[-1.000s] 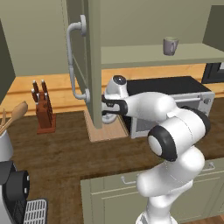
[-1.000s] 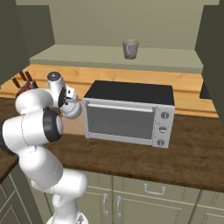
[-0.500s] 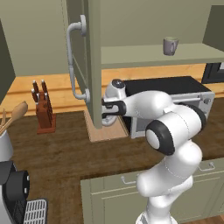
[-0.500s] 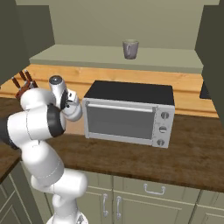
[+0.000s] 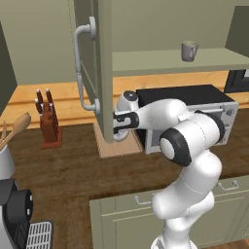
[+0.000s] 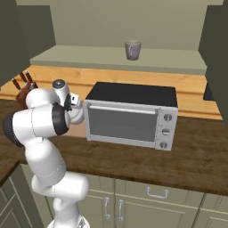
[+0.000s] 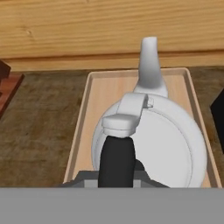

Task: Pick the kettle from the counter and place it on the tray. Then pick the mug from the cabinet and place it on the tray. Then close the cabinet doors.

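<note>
Two things still wait on the robot, to judge by the scene: the mug (image 5: 188,50) sits on the shelf of the cabinet (image 5: 170,62), and the cabinet doors (image 5: 99,73) stand open. The kettle (image 7: 151,140) is over the tray (image 7: 85,118), which lies on the counter (image 7: 39,131) beside the microwave (image 6: 129,116); in the hand view its round white body sits within the tray's raised rim with the spout pointing toward the far edge, though whether its base already touches the board cannot be told. The gripper (image 7: 116,168) is clenched on the kettle's dark upright handle, the handle rising between the fingertips at the bottom of that view. In the left base view the hand reaches past the edge of the open door, and the kettle is mostly hidden behind it. The kettle looks rigid and smooth, probably light if empty, and its rounded shell offers nothing for narrow jaws, so the thin handle is the sensible hold. Because that hold is high and off to one side, the body may swing or tip about it, so a low, level release seems wise. A knife block (image 5: 47,121) stands well apart to the left.
</note>
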### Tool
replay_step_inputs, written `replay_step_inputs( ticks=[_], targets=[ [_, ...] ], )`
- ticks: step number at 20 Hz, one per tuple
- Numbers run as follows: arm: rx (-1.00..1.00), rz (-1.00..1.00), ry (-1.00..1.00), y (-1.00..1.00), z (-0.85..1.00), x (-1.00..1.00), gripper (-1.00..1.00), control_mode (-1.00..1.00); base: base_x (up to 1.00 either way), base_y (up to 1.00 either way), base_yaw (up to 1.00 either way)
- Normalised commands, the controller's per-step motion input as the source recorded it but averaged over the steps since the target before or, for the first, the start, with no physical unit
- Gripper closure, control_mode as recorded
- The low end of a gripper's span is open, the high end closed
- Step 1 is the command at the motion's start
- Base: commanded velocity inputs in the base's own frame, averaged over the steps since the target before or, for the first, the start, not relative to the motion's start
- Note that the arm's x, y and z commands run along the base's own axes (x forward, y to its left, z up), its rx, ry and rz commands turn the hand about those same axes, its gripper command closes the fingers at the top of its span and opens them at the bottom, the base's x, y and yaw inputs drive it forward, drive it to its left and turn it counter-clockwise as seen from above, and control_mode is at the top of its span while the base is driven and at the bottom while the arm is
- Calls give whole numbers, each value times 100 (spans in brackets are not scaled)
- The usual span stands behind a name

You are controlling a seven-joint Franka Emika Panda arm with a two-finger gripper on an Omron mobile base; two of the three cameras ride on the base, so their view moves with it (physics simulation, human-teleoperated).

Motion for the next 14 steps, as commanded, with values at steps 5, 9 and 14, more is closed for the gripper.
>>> replay_step_inputs(
  ticks=[5,9,14],
  targets=[
    [0,0,0,0,0,30,100,-100,0,0,0],
    [0,0,0,0,-3,24,100,-100,0,0,0],
    [0,0,0,0,-5,21,100,-100,0,0,0]
  ],
)
